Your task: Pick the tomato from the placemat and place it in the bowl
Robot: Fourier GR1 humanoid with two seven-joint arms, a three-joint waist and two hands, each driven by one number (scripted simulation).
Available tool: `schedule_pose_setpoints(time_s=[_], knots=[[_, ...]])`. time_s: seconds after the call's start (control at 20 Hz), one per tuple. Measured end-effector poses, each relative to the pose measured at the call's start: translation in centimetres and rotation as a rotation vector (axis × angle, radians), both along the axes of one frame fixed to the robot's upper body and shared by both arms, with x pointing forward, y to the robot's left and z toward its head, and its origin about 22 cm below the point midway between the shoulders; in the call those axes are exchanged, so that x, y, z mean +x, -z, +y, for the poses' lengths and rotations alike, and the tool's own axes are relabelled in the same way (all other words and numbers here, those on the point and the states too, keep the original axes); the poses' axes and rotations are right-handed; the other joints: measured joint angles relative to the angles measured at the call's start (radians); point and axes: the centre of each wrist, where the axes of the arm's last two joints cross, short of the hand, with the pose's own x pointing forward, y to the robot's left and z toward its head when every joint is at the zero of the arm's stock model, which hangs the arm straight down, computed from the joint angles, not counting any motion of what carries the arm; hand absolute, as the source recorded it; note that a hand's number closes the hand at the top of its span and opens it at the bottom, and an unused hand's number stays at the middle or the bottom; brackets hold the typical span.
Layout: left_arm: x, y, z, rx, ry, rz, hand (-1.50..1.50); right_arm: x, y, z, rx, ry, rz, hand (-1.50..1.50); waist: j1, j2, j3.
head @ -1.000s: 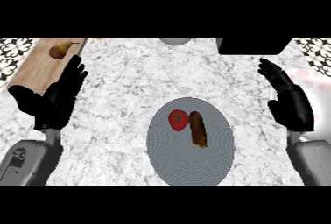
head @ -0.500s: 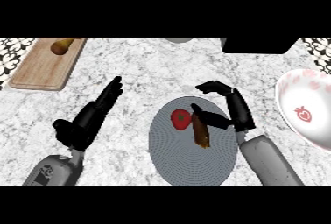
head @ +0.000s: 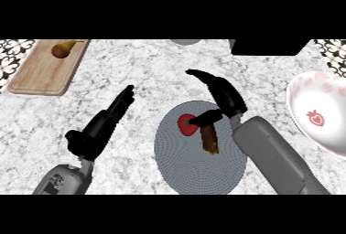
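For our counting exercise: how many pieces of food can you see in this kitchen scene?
3: a tomato and a brown item on the grey placemat, and a pear on the cutting board. None seems hidden.

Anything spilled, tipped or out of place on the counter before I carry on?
Nothing stands out. The tomato lies on the placemat beside a brown item, and the bowl sits upright at the right edge.

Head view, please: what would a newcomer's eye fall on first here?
Likely the right hand over the round grey placemat at centre, its thumb reaching onto the red tomato, which lies beside a brown oblong item. Next, the white bowl with a strawberry motif at the right edge. The left hand hangs open over the counter, left of the mat.
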Motion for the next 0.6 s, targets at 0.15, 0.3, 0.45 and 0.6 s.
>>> schedule_pose_setpoints(time_s=[0.15,0.3,0.45,0.6], knots=[[-0.1,0.1,-0.2,0.002,0.002,0.006,0.00,1.2,-2.1,0.4,-0.217,-0.035,0.070,-1.50,0.001,-0.004,-0.001],[-0.4,0.4,-0.1,0.006,0.006,0.007,0.00,1.9,-3.5,1.3,-0.398,-0.091,0.199,-1.50,0.004,-0.006,-0.002],[-0.5,0.4,0.1,0.003,0.009,0.010,0.00,2.4,-5.5,3.5,-0.523,-0.142,0.329,-1.50,0.003,-0.006,-0.002],[-0.7,0.7,0.2,0.005,0.001,0.004,0.00,2.8,-7.1,5.2,-0.606,-0.173,0.443,-1.50,-0.002,-0.005,-0.001]])
